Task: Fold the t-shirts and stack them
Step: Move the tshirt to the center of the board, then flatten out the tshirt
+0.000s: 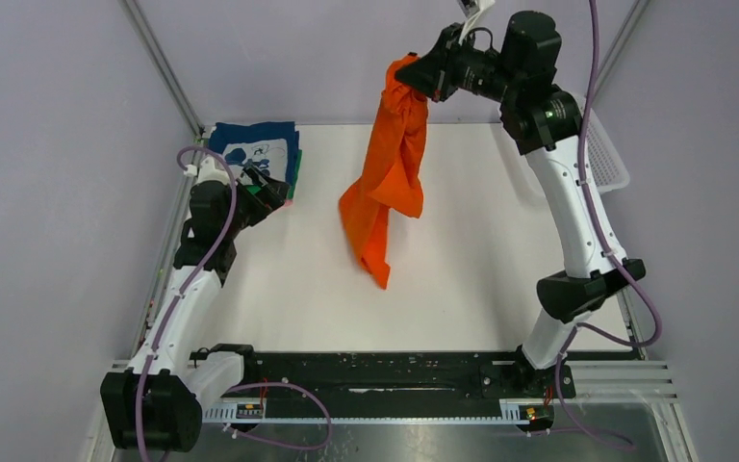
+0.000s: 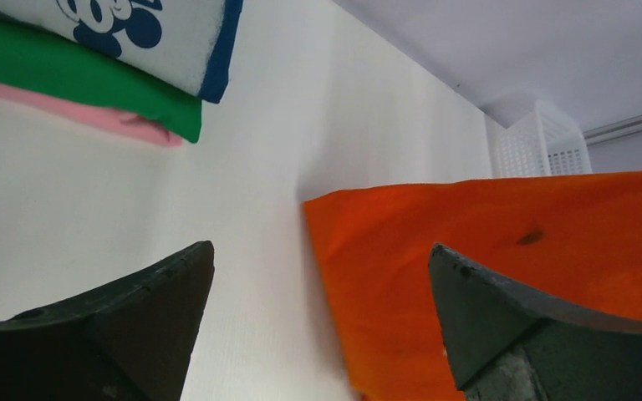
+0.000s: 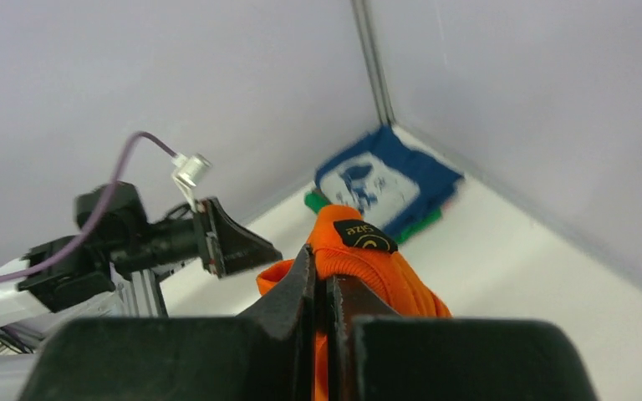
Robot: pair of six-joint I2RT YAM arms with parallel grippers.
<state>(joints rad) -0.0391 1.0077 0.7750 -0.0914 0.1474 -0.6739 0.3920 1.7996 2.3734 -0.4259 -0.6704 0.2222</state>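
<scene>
My right gripper (image 1: 421,77) is shut on the collar of the orange t-shirt (image 1: 385,183) and holds it high above the table's back; the shirt hangs down, its lower end near the table middle. In the right wrist view the jaws pinch the orange collar (image 3: 359,251) with its black size label. A folded stack sits at the back left corner: the navy shirt with white print (image 1: 260,149) on top, the green shirt (image 2: 92,83) and the pink shirt (image 2: 92,113) under it. My left gripper (image 1: 274,192) is open and empty beside the stack, facing the orange shirt (image 2: 510,251).
A white mesh basket (image 1: 604,154) stands at the table's right back edge, also visible in the left wrist view (image 2: 543,142). Grey walls enclose the white table (image 1: 481,250) at the back and sides. The black rail with the arm bases runs along the near edge.
</scene>
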